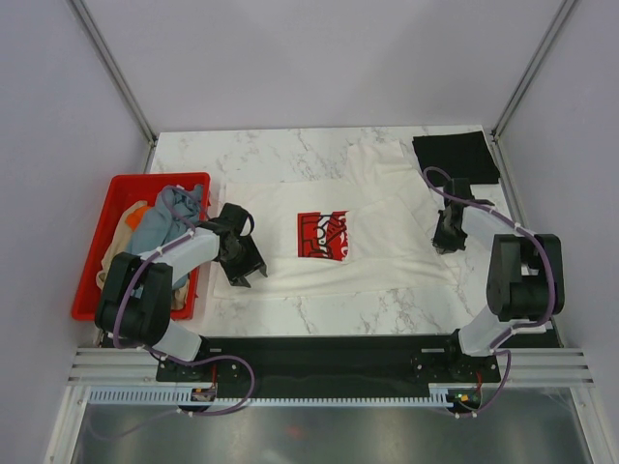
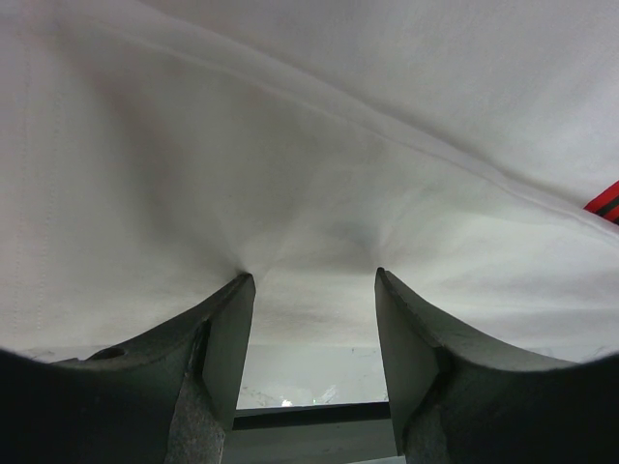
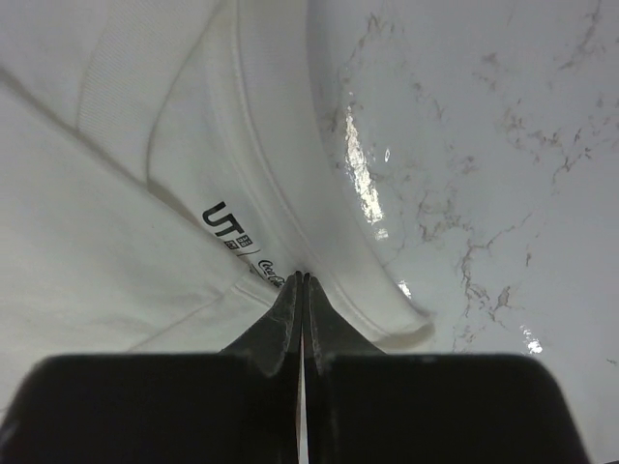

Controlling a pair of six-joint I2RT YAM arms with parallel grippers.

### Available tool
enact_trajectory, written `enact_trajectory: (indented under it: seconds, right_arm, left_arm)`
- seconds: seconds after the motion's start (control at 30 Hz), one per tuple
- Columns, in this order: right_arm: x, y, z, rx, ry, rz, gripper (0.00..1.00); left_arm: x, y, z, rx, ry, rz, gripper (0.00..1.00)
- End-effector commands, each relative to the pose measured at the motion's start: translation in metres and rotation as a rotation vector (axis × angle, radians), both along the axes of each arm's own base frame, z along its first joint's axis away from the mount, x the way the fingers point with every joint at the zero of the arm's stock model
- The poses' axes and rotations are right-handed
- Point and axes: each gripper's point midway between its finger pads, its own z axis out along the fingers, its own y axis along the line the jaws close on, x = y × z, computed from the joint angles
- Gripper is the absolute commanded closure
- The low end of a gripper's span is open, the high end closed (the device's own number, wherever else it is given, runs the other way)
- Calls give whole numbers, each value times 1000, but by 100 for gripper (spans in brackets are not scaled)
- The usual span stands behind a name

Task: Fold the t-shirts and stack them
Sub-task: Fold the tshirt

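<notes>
Lying long-axis left-right, collar (image 3: 266,164) rightward, cream-white t-shirt (image 1: 377,208) meets open left fingers (image 2: 218,358); closed right fingers (image 3: 276,324) seemingly pinch collar.

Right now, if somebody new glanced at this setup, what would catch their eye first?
The cream-white t-shirt spread flat across the middle of the marble table, its red chest print dead centre. Next, the red crate at the left edge heaped with crumpled shirts, and the black t-shirt folded at the far right corner. The right fingers are pinched shut on the white shirt's collar.
</notes>
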Motion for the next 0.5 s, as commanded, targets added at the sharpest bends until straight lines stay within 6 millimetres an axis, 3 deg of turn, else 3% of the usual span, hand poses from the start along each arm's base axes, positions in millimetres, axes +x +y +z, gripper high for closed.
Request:
enact_trajectory:
  seconds: [0.0, 0.17, 0.3, 0.47]
  right_arm:
    - [16, -8, 17, -40, -106, -23, 100]
    - [20, 3, 22, 21, -131, 7, 100]
    - [20, 7, 38, 39, -174, 24, 78]
    - [15, 19, 28, 99, -132, 62, 72]
  left_arm:
    - [-11, 18, -25, 101, 49, 39, 38]
    - [-11, 18, -25, 98, 52, 36, 38]
    - [-9, 19, -23, 103, 38, 39, 38]
    - [-7, 16, -22, 95, 38, 36, 38]
